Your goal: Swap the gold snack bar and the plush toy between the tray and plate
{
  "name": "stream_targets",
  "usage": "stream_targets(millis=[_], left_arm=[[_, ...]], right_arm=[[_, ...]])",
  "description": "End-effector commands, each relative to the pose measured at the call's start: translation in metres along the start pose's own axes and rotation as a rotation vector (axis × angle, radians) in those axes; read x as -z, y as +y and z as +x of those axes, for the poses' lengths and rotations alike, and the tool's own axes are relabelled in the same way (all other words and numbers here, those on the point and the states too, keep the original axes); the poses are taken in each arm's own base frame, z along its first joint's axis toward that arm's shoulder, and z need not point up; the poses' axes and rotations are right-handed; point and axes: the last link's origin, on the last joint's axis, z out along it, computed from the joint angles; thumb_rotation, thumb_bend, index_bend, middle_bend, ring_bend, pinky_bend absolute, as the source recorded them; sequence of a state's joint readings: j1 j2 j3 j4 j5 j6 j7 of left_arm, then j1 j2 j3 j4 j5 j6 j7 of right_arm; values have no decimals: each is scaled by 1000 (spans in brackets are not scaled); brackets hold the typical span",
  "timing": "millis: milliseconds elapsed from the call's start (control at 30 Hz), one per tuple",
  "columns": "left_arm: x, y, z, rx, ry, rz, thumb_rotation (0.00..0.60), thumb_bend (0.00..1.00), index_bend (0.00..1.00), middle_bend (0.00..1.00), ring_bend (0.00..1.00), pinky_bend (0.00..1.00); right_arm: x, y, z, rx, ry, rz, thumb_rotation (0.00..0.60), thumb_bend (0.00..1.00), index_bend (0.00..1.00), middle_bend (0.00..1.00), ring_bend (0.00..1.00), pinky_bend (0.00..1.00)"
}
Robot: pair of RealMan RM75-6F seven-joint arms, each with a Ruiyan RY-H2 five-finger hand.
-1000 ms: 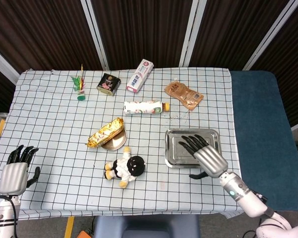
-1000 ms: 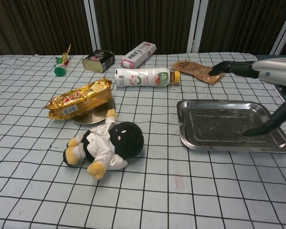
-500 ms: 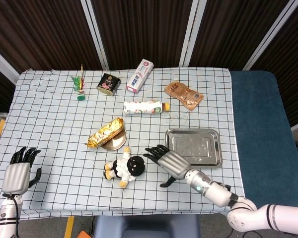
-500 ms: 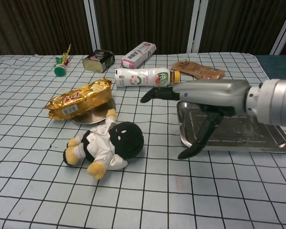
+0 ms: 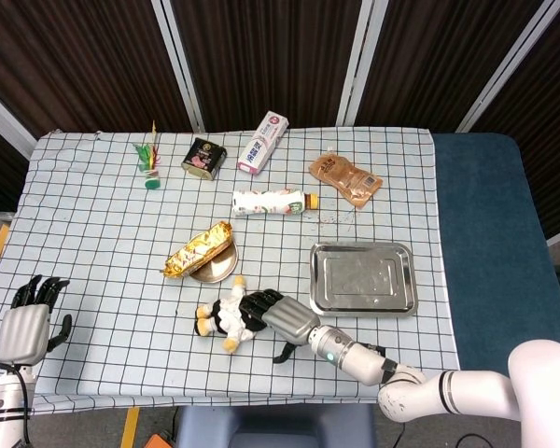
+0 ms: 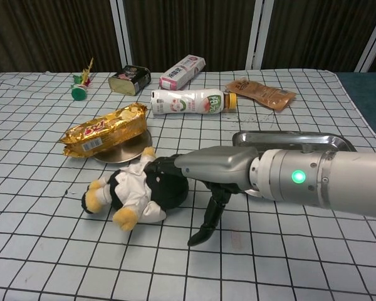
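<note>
The plush toy (image 5: 222, 318) (image 6: 129, 194), with a black head and white coat, lies on the cloth in front of the plate. My right hand (image 5: 282, 319) (image 6: 208, 168) reaches in from the right. Its fingers (image 6: 165, 165) lie over the toy's black head and the thumb points down to the cloth, away from the toy. The gold snack bar (image 5: 198, 249) (image 6: 104, 130) rests across the small round plate (image 5: 218, 273) (image 6: 126, 153). The steel tray (image 5: 363, 278) (image 6: 292, 135) lies to the right with nothing in it, partly hidden by my forearm in the chest view. My left hand (image 5: 23, 327) hovers at the near left edge, fingers apart, holding nothing.
Along the back lie a white bottle on its side (image 5: 272, 202) (image 6: 188, 101), a dark tin (image 5: 203, 157), a white and pink box (image 5: 263, 142), a brown pouch (image 5: 344, 179) and a green toy (image 5: 150, 161). A blue surface (image 5: 495, 233) borders the table's right edge.
My right hand has swept left from above the tray across the cloth onto the plush toy's head. The toy has shifted slightly. The left hand has hardly moved.
</note>
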State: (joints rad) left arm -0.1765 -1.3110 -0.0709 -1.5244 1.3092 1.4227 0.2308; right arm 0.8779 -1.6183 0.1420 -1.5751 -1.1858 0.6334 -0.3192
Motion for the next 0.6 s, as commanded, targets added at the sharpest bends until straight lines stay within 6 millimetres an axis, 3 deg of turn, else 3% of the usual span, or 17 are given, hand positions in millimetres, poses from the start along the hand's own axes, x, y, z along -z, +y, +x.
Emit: stream_targets(millis=[33,200,333,600], left_arm=[[0,0,0,0,-2,-1,600,479,201,159,71,137],[1,1,0,2,-7,-3,600,479,201,160,71,136],[1,1,0,6,-8,-3,600,480,201,160,71,140],[1,0,3,17,1,-2,600,480,202,159,71,152]], right_arm=[[-6,0,-2,4,21,-9,600,43,121,0,11,0],[-19,1,-4,18,91,-29,600,43,188,39,62,53],[-30,3,-4,36,175,-50,600,43,268,125,129,183],[-48,8,-6,59,334,-68,600,96,541,414,506,512]])
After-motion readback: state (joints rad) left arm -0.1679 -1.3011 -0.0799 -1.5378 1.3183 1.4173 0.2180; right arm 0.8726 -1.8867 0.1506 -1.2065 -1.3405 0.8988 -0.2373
